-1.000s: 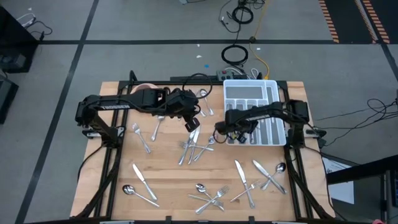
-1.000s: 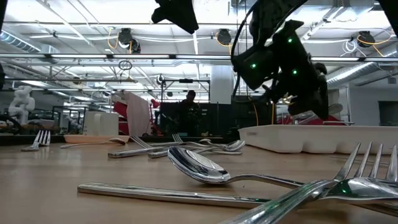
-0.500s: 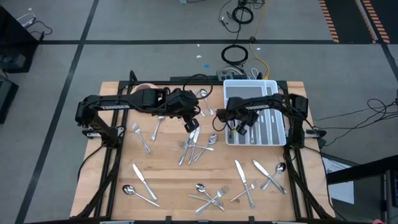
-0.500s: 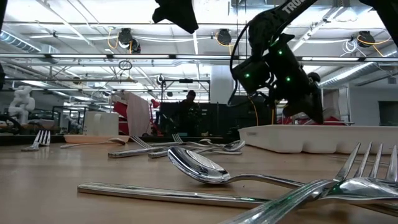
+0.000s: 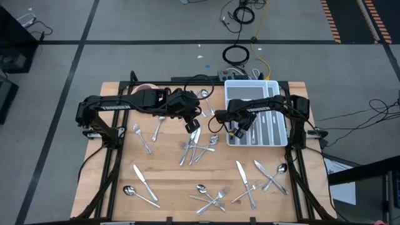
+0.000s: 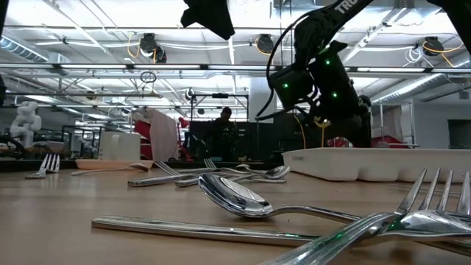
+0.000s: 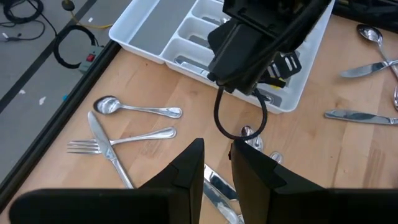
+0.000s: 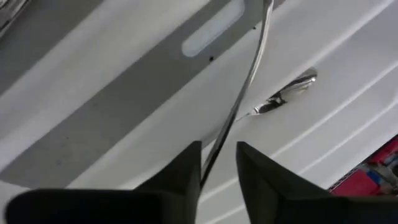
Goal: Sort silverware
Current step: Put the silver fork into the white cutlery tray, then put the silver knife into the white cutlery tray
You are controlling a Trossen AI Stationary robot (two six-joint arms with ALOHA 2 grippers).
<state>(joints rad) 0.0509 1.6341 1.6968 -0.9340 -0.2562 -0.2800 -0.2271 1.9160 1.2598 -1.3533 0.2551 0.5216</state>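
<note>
A pale wooden table (image 5: 169, 178) on a grey concrete floor crossed by dark tape lines is seen from above, with cables coiled on the floor beyond its far edge. From table height, a bright workshop with ceiling lights and pipework is shown behind it, where a person (image 6: 225, 116) is seen far off.

The silverware (image 5: 199, 148) is scattered over the table: slim, shiny forks, spoons and table knives lying flat, a crossed cluster at the centre, others toward the near edge and both sides. More pieces are laid in the compartments of the white divided tray (image 5: 277, 88) at the far right.

The right gripper (image 5: 236, 129) is held above the tray's near-left corner. A thin metal piece (image 8: 239, 102) is seen running out from between its fingers (image 8: 180, 171), over the tray's white ribs; the jaws are set narrowly about it, though whether it is truly clamped cannot be told.

The left gripper (image 7: 216, 167) is hung over the table's middle, just beyond the central cluster, its fingers standing narrowly apart with nothing seen between them.
</note>
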